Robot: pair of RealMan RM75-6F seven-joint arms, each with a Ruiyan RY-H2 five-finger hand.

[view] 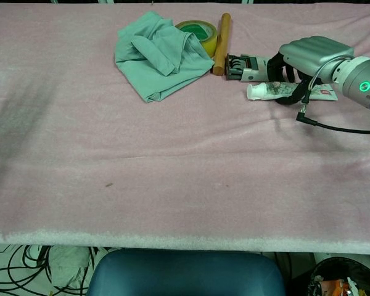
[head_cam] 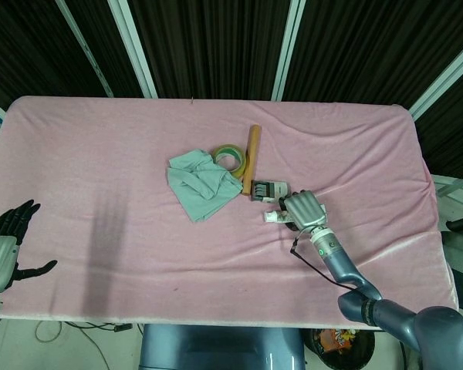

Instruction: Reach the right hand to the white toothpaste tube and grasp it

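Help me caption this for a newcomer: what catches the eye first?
The right hand closed over the white toothpaste tube, right of centre on the pink tablecloth. Next, the crumpled green cloth at centre, beside a yellow tape roll and a wooden stick.

The near half of the table (view: 172,185) is bare pink cloth, wide enough for a robot hand to pass from either side. Things crowd the far middle: a green cloth (head_cam: 198,182), a tape roll (head_cam: 230,156) tucked behind it, a wooden stick (head_cam: 251,159) just right of the roll, and a small dark box (head_cam: 267,189) at the stick's near end. The toothpaste tube (view: 268,90) lies just in front of that box, with open cloth on its near side. The left robot hand (head_cam: 4,248) sits at the table's left edge, well apart.
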